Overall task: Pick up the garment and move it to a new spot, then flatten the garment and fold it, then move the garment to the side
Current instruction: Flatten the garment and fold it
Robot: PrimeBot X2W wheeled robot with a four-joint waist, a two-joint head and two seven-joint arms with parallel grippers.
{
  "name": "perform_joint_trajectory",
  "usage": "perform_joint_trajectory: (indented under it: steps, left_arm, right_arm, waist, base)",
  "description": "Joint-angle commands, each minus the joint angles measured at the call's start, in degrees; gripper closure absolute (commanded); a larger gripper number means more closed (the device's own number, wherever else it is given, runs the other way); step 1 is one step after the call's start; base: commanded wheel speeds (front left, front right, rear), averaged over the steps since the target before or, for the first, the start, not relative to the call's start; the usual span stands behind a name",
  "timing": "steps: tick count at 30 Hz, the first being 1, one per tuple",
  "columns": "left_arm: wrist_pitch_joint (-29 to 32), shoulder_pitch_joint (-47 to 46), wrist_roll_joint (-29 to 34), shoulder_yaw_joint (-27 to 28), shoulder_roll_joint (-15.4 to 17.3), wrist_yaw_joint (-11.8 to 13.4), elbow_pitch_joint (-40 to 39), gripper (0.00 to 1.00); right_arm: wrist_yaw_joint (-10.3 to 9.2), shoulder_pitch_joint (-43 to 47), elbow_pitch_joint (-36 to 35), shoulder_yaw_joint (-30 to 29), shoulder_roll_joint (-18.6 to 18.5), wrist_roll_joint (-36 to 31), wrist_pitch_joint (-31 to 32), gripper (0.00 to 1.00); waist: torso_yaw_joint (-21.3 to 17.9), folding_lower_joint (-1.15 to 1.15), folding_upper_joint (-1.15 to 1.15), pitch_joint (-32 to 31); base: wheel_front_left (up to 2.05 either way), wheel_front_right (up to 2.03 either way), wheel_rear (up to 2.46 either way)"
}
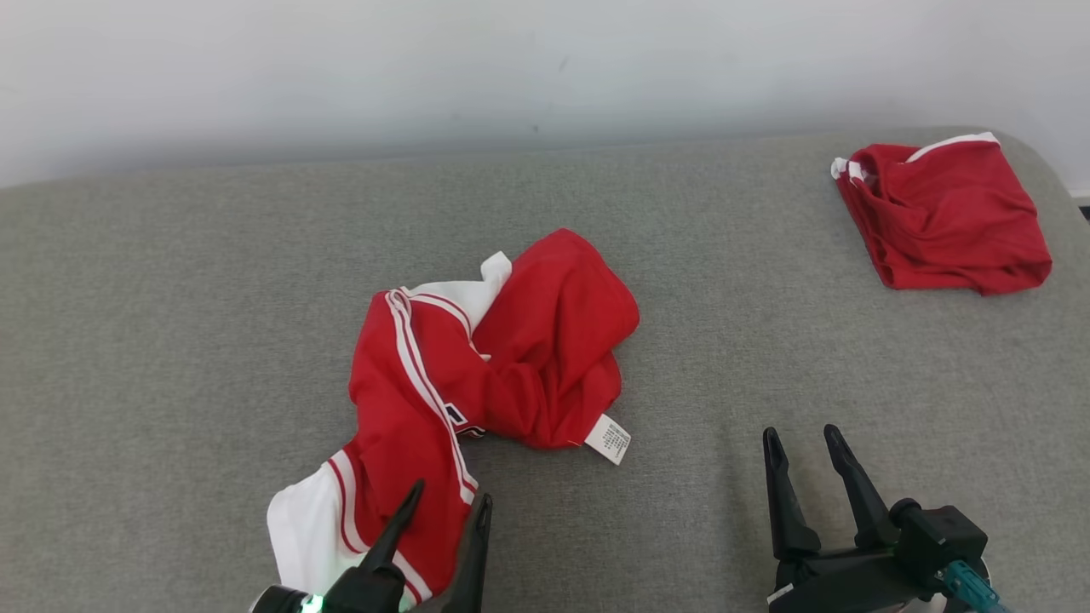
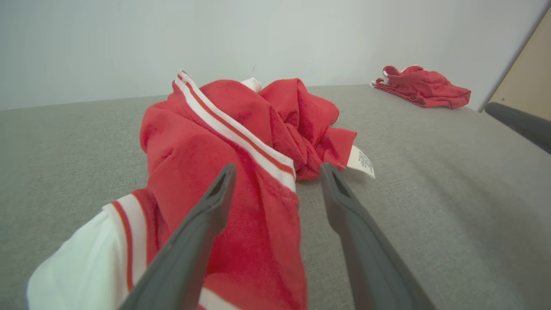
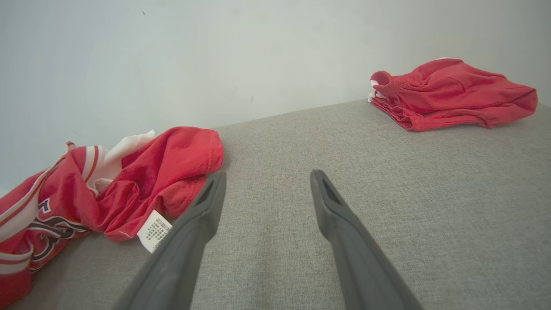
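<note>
Left claw hung spread over the crumpled garment, right claw spread nearby; flattening wanted grips at opposite hems.

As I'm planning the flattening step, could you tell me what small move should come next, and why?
Probably lower the open left tool onto the near end of the crumpled garment and close: it hovers there, holding nothing.

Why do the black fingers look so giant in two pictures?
Left wrist view: the left gripper sits right by the wide lens, so it looks giant and stretched; right wrist view: same for the right gripper; head view: both look small and crisp.
</note>
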Motion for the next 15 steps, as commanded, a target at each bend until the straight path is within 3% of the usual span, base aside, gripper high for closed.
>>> perform_joint_trajectory:
  steps: [1, 7, 8, 10, 15]
  left_arm:
    - [0.2, -1.3, 0.6, 0.0, 0.5, 0.4, 1.6, 0.00]
    - [0.0, -4.5, 1.0, 0.0, 1.2, 0.1, 7.8, 0.00]
    - [0.1, -5.0, 0.9, -0.1, 1.3, 0.0, 8.9, 0.13]
    - [-0.5, -6.6, 0.7, -0.1, 1.1, -0.3, 10.1, 0.97]
    - [-0.8, -9.6, 0.9, -1.5, 0.6, -1.1, 11.9, 1.00]
  right_arm:
    - [-0.17, -0.7, -0.2, 0.1, 0.1, 0.3, 0.0, 0.00]
    - [-0.17, -1.5, -0.1, 0.4, 0.1, 0.5, 0.0, 0.00]
    - [-0.17, -1.6, -0.1, 0.4, 0.1, 0.6, 0.0, 0.00]
    - [-0.17, -1.8, -0.2, 0.3, 0.1, 0.6, 0.0, 0.00]
    - [-0.17, -1.7, 0.0, 0.1, 0.1, 0.8, 0.0, 0.00]
  waist:
    - [-0.9, 0.00, 0.00, 0.9]
    - [-2.7, 0.00, 0.00, 1.8]
    - [-3.0, 0.00, 0.00, 1.9]
    - [-3.6, 0.00, 0.00, 2.0]
    - [-4.3, 0.00, 0.00, 1.6]
  base:
    - [0.00, 0.00, 0.00]
    - [0.00, 0.00, 0.00]
    - [0.00, 0.00, 0.00]
    - [0.00, 0.00, 0.00]
    - [0.00, 0.00, 0.00]
